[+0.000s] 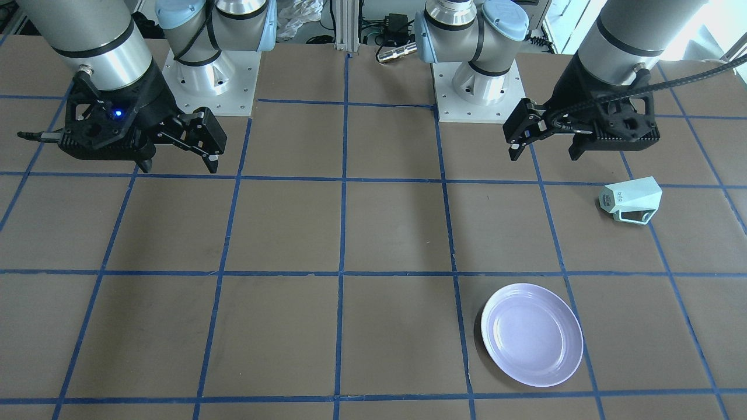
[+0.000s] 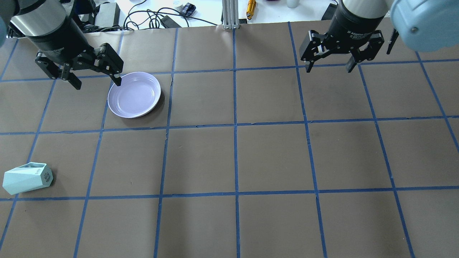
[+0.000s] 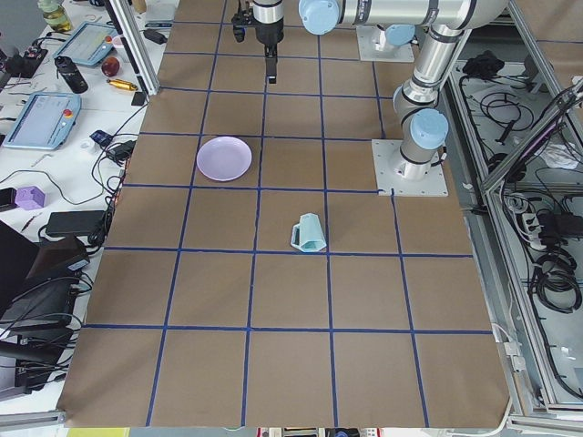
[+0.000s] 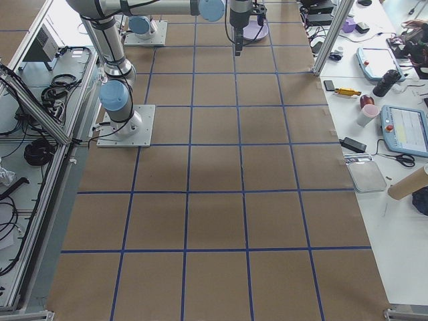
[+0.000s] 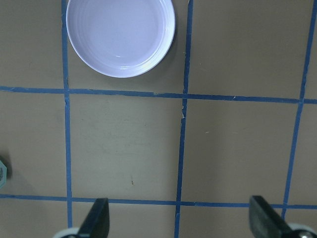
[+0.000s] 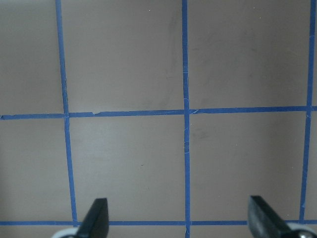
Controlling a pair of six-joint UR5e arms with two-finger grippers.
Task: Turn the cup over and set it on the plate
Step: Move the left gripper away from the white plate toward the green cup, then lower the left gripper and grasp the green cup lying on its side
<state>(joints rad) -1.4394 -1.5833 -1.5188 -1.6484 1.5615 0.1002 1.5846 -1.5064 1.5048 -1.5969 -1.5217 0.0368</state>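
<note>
Nearest me: cup (image 2: pixel 27 177) lying on its side on table (image 2: pixel 272 157), print-marked base toward centre, well apart from plate (image 2: pixel 134 94). I judge nothing done: grasp, flip and placing all remain. Further out: plate, bare. Beyond: left gripper (image 2: pixel 97 84) above table near plate, fingers spread, empty; right gripper (image 2: pixel 329 68) likewise spread, empty. Front view gives me cup's handle and print. Left wrist view has most of plate but only a sliver of cup. Right wrist view sees just blue tape lines (image 6: pixel 185 148).
</note>
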